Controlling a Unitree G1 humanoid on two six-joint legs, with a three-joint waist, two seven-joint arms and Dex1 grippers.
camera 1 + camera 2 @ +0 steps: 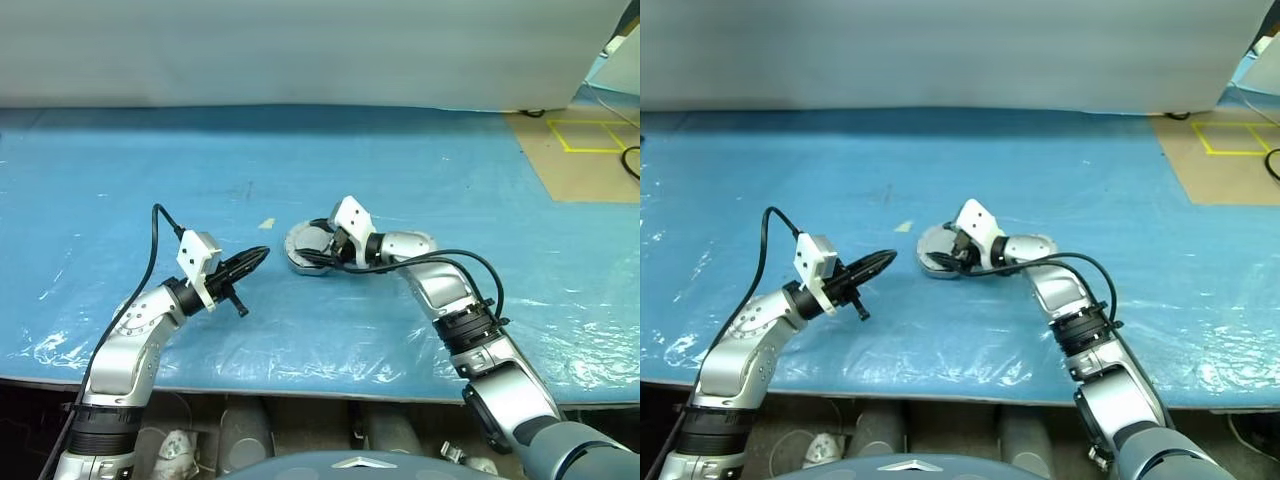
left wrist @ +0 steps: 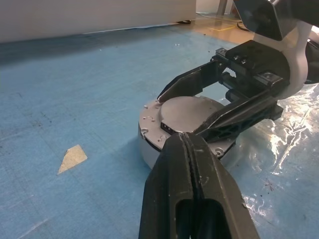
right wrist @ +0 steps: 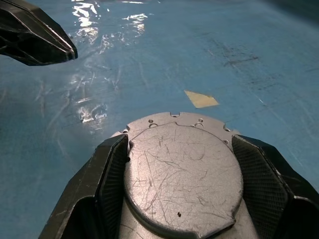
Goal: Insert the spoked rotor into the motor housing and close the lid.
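While both arms are hovering low over the blue sheet, this is how it is looking from the floor:

Housing: the motor housing is sitting flat on the sheet near the middle, grey lid facing up and scratched all over.

Right tool: the right gripper is reaching in from the right, its two black fingers standing wide, one along each side of the lid. Whether they are pressing on it or just flanking it, I cannot tell.

Left tool: the left gripper is hanging just beside the housing on its left, fingers pinched together to a narrow point and holding nothing.

Hidden: the housing's inside is covered by the lid, so what is lying in there is out of sight. In the head views the right gripper is covering only the right part of the housing, leaving most of it in view.

Wrist views: the right one is giving the lid's scratches, the small holes along the rim and a notch at the edge. The left one is showing the housing's pale side wall and the other gripper straddling the top.

Extras: a small tan scrap is lying on the sheet near the housing; yellow tape lines are showing on the brown floor far right.
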